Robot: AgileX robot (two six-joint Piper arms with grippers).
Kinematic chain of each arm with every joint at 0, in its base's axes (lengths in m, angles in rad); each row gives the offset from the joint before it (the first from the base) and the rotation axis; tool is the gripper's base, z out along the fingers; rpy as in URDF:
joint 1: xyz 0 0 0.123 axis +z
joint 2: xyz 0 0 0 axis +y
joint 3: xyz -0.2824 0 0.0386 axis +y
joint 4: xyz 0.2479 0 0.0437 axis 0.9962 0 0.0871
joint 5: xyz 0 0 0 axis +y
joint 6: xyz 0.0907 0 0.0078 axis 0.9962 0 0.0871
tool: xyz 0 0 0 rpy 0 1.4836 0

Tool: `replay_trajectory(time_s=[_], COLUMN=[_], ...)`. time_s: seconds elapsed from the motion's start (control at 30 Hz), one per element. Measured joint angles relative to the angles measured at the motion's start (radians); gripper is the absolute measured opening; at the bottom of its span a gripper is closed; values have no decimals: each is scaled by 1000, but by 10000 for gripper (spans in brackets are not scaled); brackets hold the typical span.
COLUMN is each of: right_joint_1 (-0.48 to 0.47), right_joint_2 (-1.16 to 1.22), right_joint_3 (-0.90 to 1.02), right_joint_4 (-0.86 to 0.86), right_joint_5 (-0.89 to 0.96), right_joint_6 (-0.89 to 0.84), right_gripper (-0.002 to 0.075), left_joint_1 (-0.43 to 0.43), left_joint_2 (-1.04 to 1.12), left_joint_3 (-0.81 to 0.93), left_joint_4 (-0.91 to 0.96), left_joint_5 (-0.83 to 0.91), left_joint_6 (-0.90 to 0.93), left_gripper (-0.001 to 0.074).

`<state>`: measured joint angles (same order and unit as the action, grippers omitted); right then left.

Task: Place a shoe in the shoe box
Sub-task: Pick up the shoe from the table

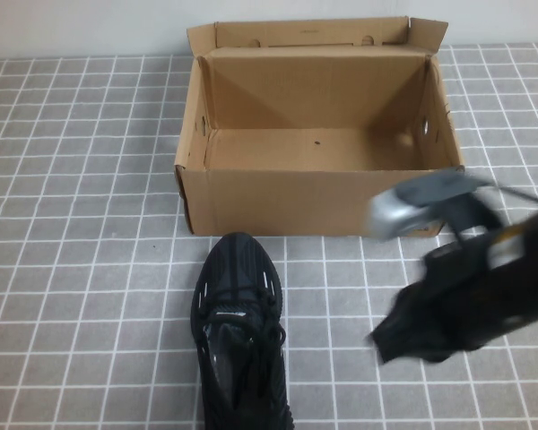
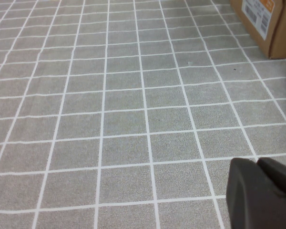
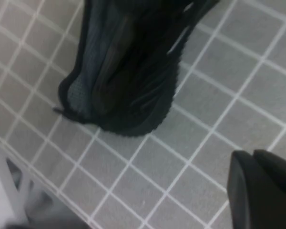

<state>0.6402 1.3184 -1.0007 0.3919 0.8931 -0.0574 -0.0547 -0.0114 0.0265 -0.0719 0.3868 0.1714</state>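
The black lace-up shoe [image 1: 239, 336] lies on the tiled table in front of the shoe box, toe toward it. The brown cardboard shoe box [image 1: 251, 202] stands open and empty at the back middle, flaps up. My right gripper [image 1: 383, 345] hangs blurred to the right of the shoe, pointing toward it, shut and holding nothing. In the right wrist view its shut fingertips [image 3: 257, 160] sit apart from the shoe [image 3: 128, 71]. My left gripper [image 2: 257, 164] is shut and empty over bare tiles, far left of the shoe, with a corner of the box [image 2: 276, 33] ahead.
The table is covered by a grey cloth with a white grid [image 1: 81, 269]. A white wall runs behind the box. The box corner carries a white and orange label [image 2: 260, 14]. A white stand [image 3: 9, 186] shows beyond the table edge.
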Motion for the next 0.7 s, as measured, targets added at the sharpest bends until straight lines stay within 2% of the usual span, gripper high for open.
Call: replay_trajectory(time_s=[0.07,0.2,0.3,0.4,0.53,0.7], right_joint_1=[83,189,235,257,271,272], right_joint_2=[60,154,206,241,283,331], right_joint_3=[-55,-157,-231,-286,-347,-390], right_joint_4=[-73,-153,-166,-138,-94,-104], right_joint_5=[27,79,95,97,91,31], right_joint_6=[46,57,-39,-240,-483,-608], right_gripper=[-16,-16,-14,14,127,322], left_joint_1=[0,0,0,0,0,0], left_joint_2=[0,0,0,0,0,0], left_joint_3=[0,0,0,0,0,0], left_joint_4=[0,0,0,0,0,0], left_joint_5=[0,0,0,0,0,0], left_joint_6=[0,0,0,0,0,0], left_gripper=[-1,-1,-1,-1,-1,-1])
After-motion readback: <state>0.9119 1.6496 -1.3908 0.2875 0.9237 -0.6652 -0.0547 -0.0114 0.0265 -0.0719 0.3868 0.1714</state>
